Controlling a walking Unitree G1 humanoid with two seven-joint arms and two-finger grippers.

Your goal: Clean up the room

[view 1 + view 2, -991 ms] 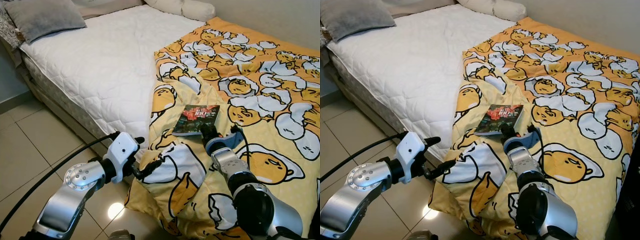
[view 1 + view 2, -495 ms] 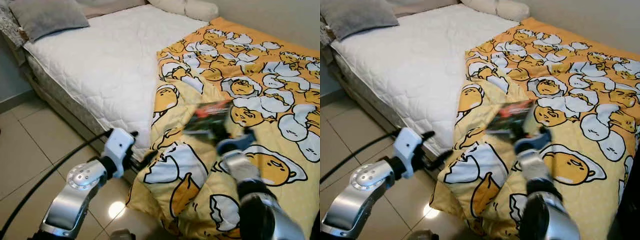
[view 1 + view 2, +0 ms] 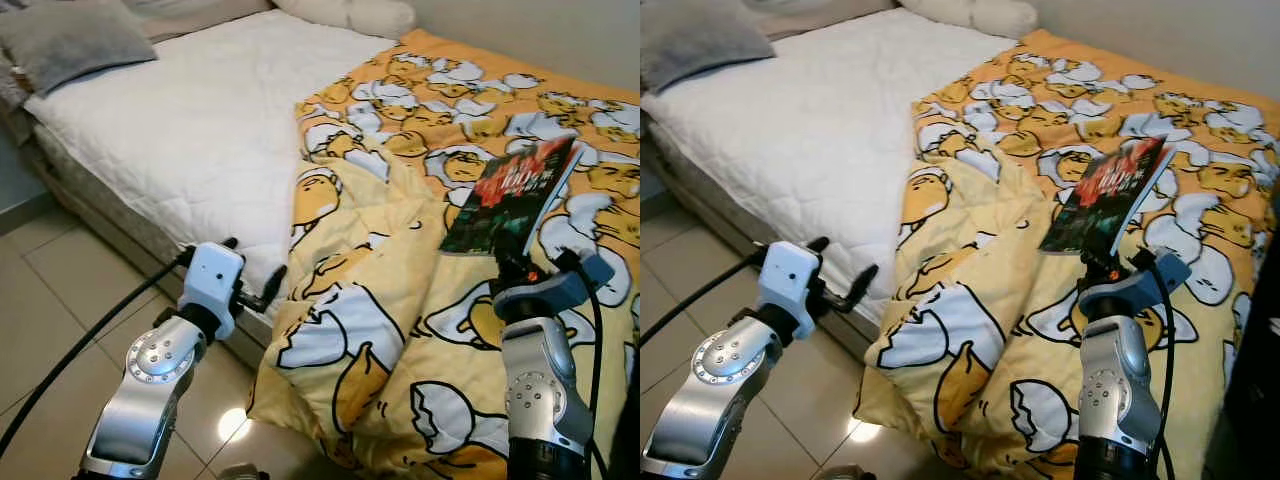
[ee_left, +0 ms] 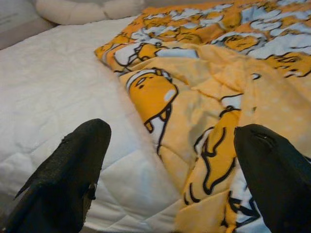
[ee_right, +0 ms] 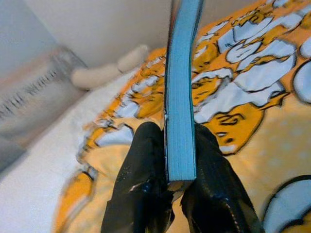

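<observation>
Right gripper (image 5: 177,182) clenched book (image 3: 512,198) above blanket (image 3: 380,300); grip stayed low on page edge, best carried level. Left gripper (image 4: 170,165) gaped, idle.

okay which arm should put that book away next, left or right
Right, most likely. The right claw is already shut on the book, holding it lifted above the yellow blanket. The left claw is open and empty, near the mattress edge.
</observation>
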